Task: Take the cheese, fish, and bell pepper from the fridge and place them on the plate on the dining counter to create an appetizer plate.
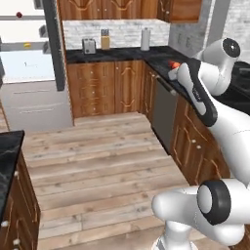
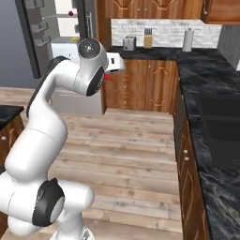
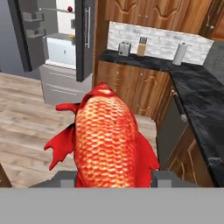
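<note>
Fish [image 3: 105, 140]: scaly, glossy red-orange skin, fins smoother. Floor [image 1: 97, 161]: matt wood planks, visible grain. Cabinets [image 1: 105, 88]: polished brown wood, small pale knobs. Counter [image 2: 211, 140]: glossy black marble, pale veins. Backsplash [image 3: 157, 43]: rough pale brick. Toaster [image 1: 89, 46]: looks like brushed metal. Fridge [image 3: 61, 52]: smooth white inside, matt grey drawers, dark door with grey bar handle.
</note>
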### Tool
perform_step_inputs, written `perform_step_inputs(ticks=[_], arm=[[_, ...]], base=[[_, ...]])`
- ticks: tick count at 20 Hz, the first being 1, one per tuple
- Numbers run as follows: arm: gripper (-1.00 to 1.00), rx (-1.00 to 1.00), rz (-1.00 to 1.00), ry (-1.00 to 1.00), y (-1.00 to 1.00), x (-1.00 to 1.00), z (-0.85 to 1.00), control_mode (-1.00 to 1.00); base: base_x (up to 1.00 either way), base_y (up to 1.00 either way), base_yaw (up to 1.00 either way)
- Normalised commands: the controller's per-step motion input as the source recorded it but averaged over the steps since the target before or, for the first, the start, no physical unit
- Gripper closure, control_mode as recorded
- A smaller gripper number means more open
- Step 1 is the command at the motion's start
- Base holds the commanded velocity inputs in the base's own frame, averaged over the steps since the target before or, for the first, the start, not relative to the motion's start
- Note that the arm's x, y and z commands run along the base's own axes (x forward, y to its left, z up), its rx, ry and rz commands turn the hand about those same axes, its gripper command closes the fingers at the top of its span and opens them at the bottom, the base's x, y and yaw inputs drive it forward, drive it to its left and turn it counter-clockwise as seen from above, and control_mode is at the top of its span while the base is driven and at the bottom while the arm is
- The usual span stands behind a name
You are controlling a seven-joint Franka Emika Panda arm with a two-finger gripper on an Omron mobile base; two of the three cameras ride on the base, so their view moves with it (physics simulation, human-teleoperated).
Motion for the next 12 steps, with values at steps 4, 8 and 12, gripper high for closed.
perform_step_inputs(ticks=[4, 8, 12], arm=[[1.0, 0.0, 0.0, 0.0, 0.0, 0.0, 0.0, 1.0], [1.0, 0.0, 0.0, 0.0, 0.0, 0.0, 0.0, 1.0], [1.0, 0.0, 0.0, 0.0, 0.0, 0.0, 0.0, 1.0]], base=[[-1.0, -0.64, -0.01], [-1.0, -0.9, -0.05], [-1.0, -0.81, -0.07]])
